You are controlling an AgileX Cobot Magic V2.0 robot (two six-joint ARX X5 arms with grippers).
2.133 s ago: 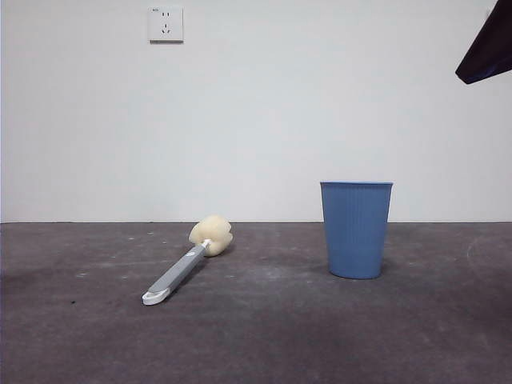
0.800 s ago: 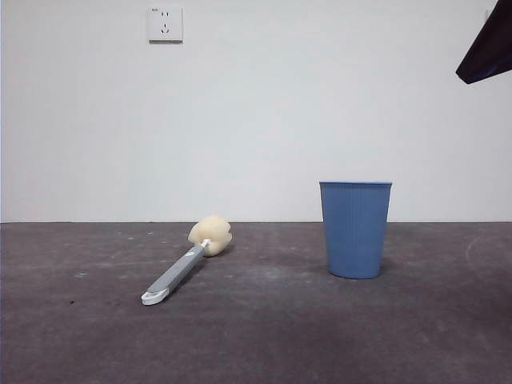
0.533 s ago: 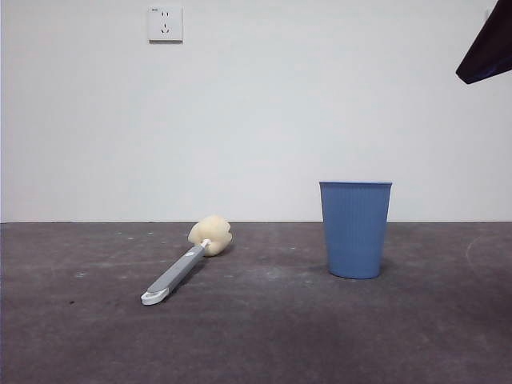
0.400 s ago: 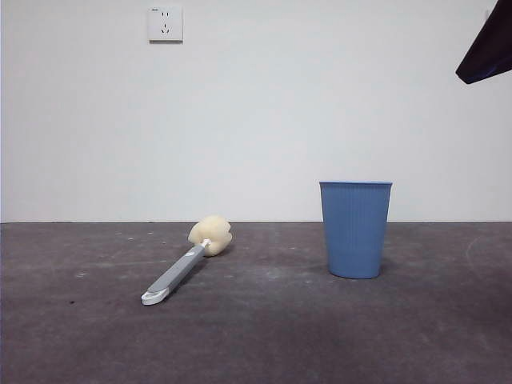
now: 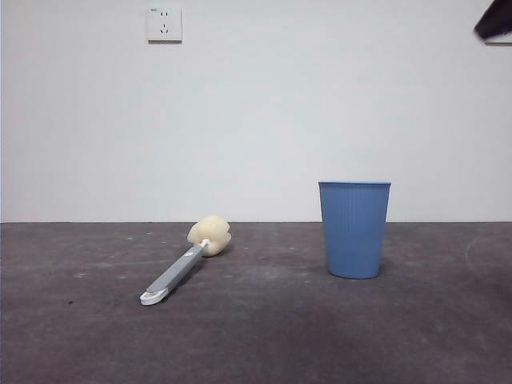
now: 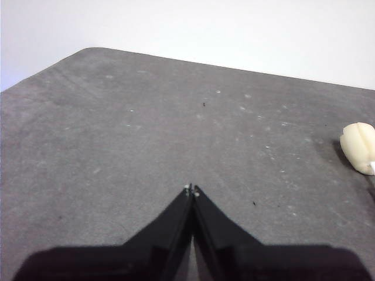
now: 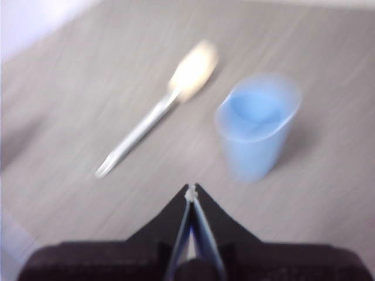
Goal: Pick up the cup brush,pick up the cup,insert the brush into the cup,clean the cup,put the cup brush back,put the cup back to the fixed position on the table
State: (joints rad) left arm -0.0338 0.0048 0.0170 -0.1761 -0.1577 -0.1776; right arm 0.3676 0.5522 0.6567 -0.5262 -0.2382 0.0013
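Observation:
The cup brush [image 5: 180, 266] lies flat on the table [image 5: 264, 336], left of centre, its cream sponge head toward the wall and its white tip toward the camera. The blue ribbed cup [image 5: 354, 229] stands upright to its right. My right gripper [image 7: 191, 192] hovers high above both, jaws shut and holding nothing; its blurred view shows the brush [image 7: 153, 111] and the cup [image 7: 256, 124] below. A black tip [image 5: 496, 21] shows at the top right corner. My left gripper [image 6: 191, 190] is shut and empty above bare table, with only the sponge head [image 6: 359, 146] at the view's edge.
A white wall with a socket [image 5: 164, 24] rises behind the table. The table's rounded corner [image 6: 88, 51] shows in the left wrist view.
The black arm tip at the top right corner has drawn upward and shows much smaller now. Brush and cup have not moved.

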